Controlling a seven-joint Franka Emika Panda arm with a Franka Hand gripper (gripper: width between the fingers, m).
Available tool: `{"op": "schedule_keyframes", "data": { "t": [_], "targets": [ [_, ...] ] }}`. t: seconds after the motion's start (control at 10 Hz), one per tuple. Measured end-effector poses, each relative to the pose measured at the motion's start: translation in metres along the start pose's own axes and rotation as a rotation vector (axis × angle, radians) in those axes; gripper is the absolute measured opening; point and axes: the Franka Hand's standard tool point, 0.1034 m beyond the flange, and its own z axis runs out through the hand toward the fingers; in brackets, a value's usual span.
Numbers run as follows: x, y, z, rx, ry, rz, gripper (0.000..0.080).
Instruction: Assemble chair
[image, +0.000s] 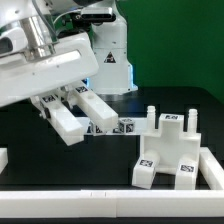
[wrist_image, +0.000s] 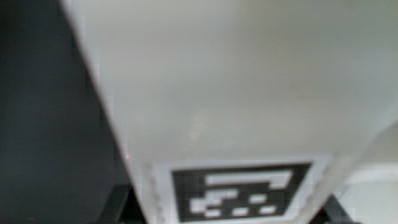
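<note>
Tabletop (image: 60, 175): black, lying below the pincer (image: 78, 103).
Seat block (image: 168, 150): white, pegs up, resting on the tabletop; beyond and lower than the pincer.
White bar (image: 105, 113): lifted off the tabletop; long axis runs out from the pincer toward the seat block, plain far end dipping slightly.
Pincer: pinching the bar (wrist_image: 214, 90).
Step (judged): carrying the bar to the seat block.
Next move: square the bar's end to its mating spot, then lower.

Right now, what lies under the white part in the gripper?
The exterior view shows mostly black table below the white part held by the gripper. In the wrist view the part fills the frame, covering whatever lies directly beneath.
</note>
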Motion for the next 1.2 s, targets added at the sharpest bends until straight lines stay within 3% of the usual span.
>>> {"op": "schedule_keyframes", "data": {
  "t": [0.1, 0.2, 0.3, 0.6, 0.8, 0.9, 1.1, 1.2],
  "targets": [
    [0.005, -0.003, -0.016, -0.036, -0.052, 0.099, 0.0287],
    [0.005, -0.011, -0.018, -0.052, -0.107, 0.163, 0.0287],
    [0.002, -0.021, -0.013, -0.006, -0.179, 0.160, 0.0287],
    [0.009, -0.036, -0.011, 0.078, -0.323, 0.164, 0.0287],
    [0.013, -0.027, -0.015, 0.080, -0.488, 0.193, 0.0287],
    [0.013, -0.025, -0.016, 0.057, -0.547, 0.207, 0.0287],
    [0.002, -0.029, -0.007, 0.115, -0.650, 0.174, 0.0287],
    [0.003, -0.035, -0.005, 0.145, -0.706, 0.166, 0.0287]
  ]
}}
